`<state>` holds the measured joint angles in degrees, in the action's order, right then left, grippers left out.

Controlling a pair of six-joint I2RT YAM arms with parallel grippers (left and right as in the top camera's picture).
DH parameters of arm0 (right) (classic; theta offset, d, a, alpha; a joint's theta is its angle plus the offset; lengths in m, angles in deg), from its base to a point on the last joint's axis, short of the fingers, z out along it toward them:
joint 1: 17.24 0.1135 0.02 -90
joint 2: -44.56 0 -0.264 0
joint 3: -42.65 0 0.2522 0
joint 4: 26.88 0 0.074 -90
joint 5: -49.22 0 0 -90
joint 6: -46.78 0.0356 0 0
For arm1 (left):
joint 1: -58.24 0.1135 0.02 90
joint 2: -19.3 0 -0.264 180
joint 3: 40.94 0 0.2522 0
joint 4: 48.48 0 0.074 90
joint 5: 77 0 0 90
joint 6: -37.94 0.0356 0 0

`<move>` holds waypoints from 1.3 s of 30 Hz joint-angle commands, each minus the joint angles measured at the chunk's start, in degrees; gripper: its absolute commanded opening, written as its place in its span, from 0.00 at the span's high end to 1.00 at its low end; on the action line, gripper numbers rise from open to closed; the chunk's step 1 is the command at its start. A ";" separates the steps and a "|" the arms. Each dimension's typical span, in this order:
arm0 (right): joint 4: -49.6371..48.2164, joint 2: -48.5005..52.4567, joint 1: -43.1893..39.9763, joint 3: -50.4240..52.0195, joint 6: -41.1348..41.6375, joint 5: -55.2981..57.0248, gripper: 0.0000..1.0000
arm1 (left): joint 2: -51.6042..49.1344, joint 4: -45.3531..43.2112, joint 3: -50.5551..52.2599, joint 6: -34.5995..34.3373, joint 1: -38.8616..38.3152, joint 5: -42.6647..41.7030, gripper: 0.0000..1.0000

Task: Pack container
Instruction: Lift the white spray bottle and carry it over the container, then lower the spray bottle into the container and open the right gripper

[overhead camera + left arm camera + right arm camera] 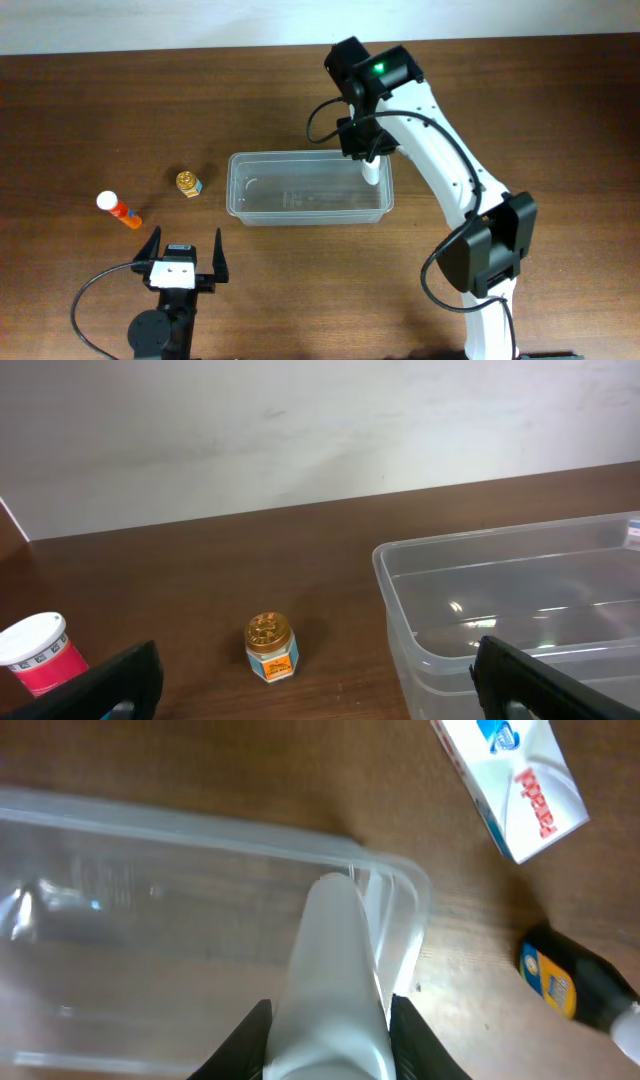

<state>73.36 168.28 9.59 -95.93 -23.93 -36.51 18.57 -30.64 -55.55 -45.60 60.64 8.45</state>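
The right fingers are clamped on a white bottle, its tip pointing down over the right end of the clear tub. The tub lies mid-counter with its long axis running left to right. The left fingers stand wide open and empty, well short of the tub's left end.
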 commanded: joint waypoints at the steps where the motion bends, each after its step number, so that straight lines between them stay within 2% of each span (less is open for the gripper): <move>1: -2.62 -1.22 0.61 2.71 2.49 2.47 0.77 | 0.39 0.07 0.33 0.52 0.39 -0.61 0.01; 16: -17.18 -1.22 3.34 13.09 7.96 7.06 0.78 | 0.39 0.07 0.33 0.52 0.39 -0.61 0.01; 39: -20.57 -1.16 3.43 15.54 10.21 8.44 0.78 | 0.39 0.07 0.33 0.52 0.39 -0.61 0.01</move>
<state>53.03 168.28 12.61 -80.65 -14.64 -30.06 18.57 -30.64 -55.55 -45.60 60.64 8.45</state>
